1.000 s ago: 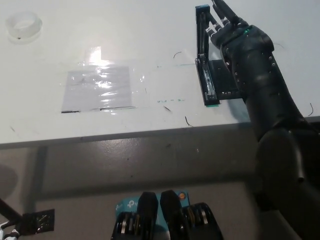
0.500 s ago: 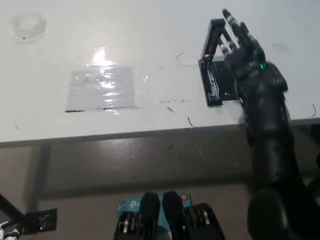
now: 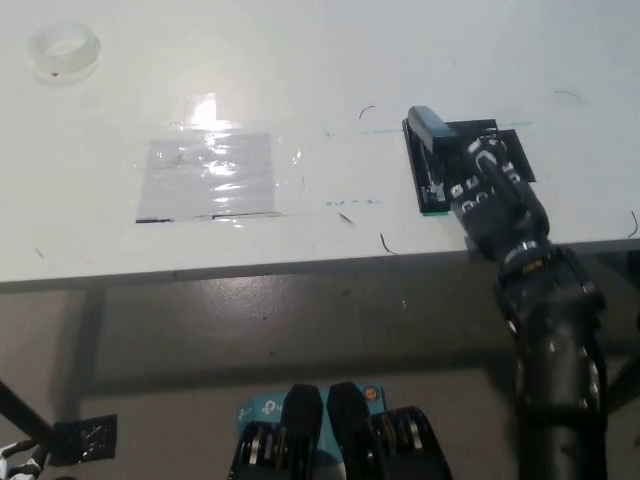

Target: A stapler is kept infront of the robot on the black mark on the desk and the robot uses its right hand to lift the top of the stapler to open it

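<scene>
Black right hand (image 3: 490, 190) reaches up from lower right, fingers curled

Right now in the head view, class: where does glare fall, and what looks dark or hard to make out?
Head view: glare flares on the taped plastic sheet; the black right hand merges with the black stapler; the floor under the desk lies dim.
</scene>
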You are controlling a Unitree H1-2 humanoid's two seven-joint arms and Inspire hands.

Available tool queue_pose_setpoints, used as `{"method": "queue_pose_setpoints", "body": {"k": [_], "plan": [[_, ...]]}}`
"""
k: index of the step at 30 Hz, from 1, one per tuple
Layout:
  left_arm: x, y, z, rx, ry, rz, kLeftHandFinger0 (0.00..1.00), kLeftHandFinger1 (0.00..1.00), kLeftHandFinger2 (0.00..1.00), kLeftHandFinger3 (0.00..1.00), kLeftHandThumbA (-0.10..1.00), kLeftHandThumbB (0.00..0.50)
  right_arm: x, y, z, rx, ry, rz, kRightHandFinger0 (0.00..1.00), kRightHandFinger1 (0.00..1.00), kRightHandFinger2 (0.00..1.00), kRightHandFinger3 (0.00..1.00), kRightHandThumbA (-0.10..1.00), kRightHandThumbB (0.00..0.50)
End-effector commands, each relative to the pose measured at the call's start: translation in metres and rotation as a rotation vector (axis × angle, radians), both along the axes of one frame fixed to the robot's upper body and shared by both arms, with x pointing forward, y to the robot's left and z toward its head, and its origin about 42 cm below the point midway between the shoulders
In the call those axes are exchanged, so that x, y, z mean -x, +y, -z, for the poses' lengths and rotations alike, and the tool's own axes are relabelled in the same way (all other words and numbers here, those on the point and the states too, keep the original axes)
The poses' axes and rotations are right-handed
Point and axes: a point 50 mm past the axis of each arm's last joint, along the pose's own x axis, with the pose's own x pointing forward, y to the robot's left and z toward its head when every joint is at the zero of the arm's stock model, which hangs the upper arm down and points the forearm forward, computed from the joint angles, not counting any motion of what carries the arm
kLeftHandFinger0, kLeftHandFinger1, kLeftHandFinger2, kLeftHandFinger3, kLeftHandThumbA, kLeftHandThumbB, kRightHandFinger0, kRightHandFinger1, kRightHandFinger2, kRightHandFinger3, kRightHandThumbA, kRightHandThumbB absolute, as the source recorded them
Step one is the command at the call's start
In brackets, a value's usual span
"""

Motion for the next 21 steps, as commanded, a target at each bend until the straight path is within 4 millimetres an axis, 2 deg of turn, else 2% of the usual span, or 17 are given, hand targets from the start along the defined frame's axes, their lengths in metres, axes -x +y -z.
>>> {"method": "queue_pose_setpoints", "body": {"k": [1,5,10,12,16,18,20,21], "plan": [[-0.005,0.012,-0.016,-0.03,-0.061,-0.006,0.46,0.54,0.69,0.81,0.73,0.177,0.02,0.016,-0.04,-0.09,-0.156,-0.132,0.79,0.83,0.91,1.0,1.0,0.13],[-0.006,0.013,-0.017,-0.026,-0.066,-0.004,0.46,0.54,0.69,0.83,0.73,0.171,0.032,0.028,-0.026,-0.113,-0.109,-0.159,0.79,0.84,0.92,1.0,1.0,0.126],[-0.007,0.013,-0.018,-0.028,-0.078,0.003,0.46,0.54,0.69,0.82,0.73,0.158,0.041,0.03,-0.018,-0.109,-0.096,-0.171,0.79,0.84,0.92,1.0,1.0,0.109],[-0.007,0.013,-0.018,-0.033,-0.075,0.003,0.47,0.54,0.69,0.82,0.73,0.151,0.045,0.027,-0.018,-0.111,-0.098,-0.175,0.8,0.86,0.96,1.0,1.0,0.1],[-0.009,0.013,-0.018,-0.027,-0.075,0.005,0.47,0.55,0.7,0.83,0.72,0.133,0.05,0.004,-0.025,-0.087,-0.124,-0.16,0.8,0.9,0.99,1.0,1.0,0.13],[-0.01,0.013,-0.018,-0.024,-0.081,0.006,0.47,0.54,0.69,0.82,0.72,0.145,0.051,-0.007,-0.027,-0.074,-0.138,-0.152,0.8,0.9,0.99,1.0,1.0,0.132],[-0.011,0.014,-0.018,-0.029,-0.08,0.006,0.47,0.54,0.69,0.82,0.72,0.132,0.054,-0.022,-0.028,-0.048,-0.166,-0.142,0.81,0.88,0.97,1.0,1.0,0.127],[-0.01,0.013,-0.018,-0.029,-0.081,0.005,0.48,0.54,0.69,0.82,0.72,0.121,0.061,-0.043,-0.025,0.014,-0.177,-0.104,0.81,0.88,0.96,1.0,1.0,0.124]]}}
